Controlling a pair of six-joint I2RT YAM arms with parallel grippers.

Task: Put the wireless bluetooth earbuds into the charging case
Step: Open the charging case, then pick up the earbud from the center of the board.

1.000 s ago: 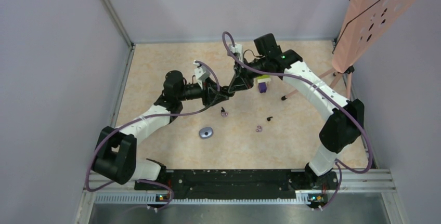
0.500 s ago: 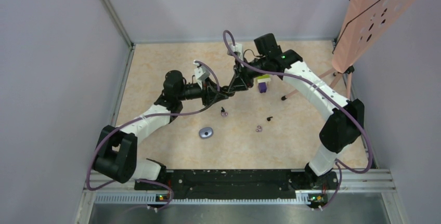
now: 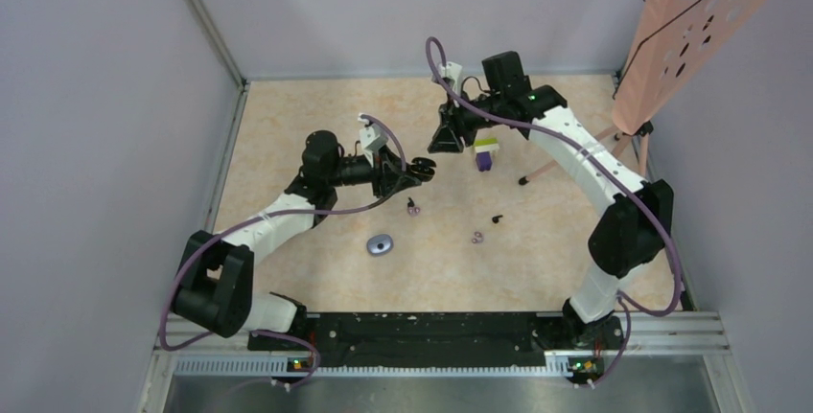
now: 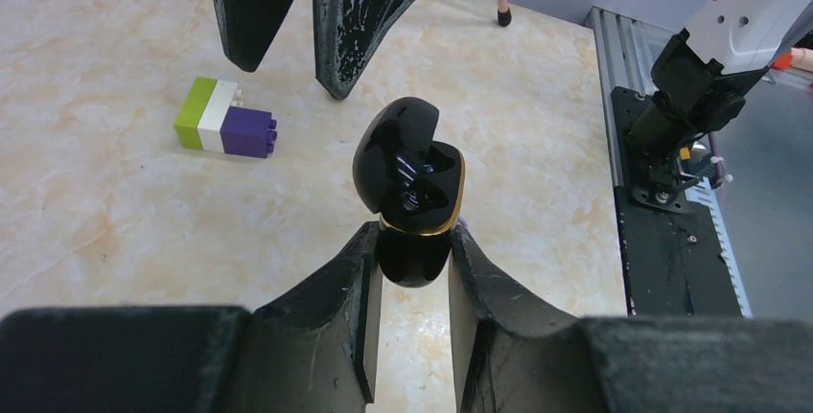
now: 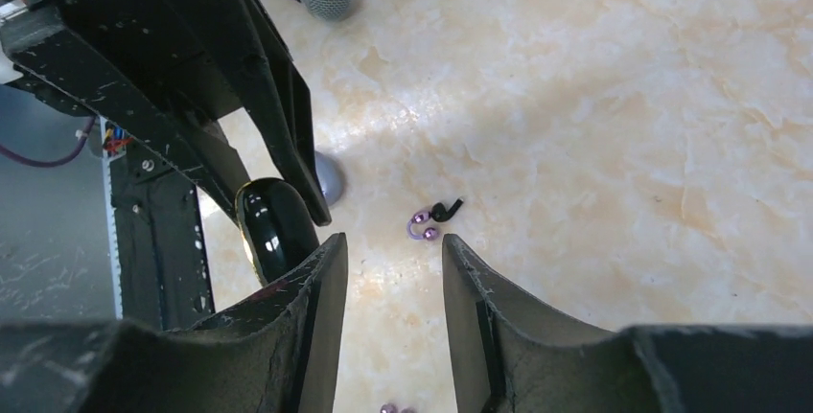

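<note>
My left gripper [image 3: 419, 172] is shut on the black charging case [image 4: 410, 183], which it holds above the table with its lid open. The case also shows in the right wrist view [image 5: 271, 229]. My right gripper [image 3: 444, 140] is open and empty, a little beyond and above the case; its fingers [image 4: 360, 11] hang at the top of the left wrist view. On the table lie a purple ring-like earbud with a black earbud beside it, another all-black earbud [image 3: 497, 217] and another purple ring-like earbud [image 3: 477, 237].
A green, white and purple block [image 3: 486, 153] [image 4: 225, 130] sits to the right of the right gripper's fingers. A grey-blue oval piece [image 3: 381, 244] lies near the front. A pink perforated board on a stand [image 3: 685, 30] is at the back right, its leg foot [image 3: 522, 181] on the table.
My right gripper has drawn back from the case, away from the left gripper. The left gripper has stayed in place with the case.
</note>
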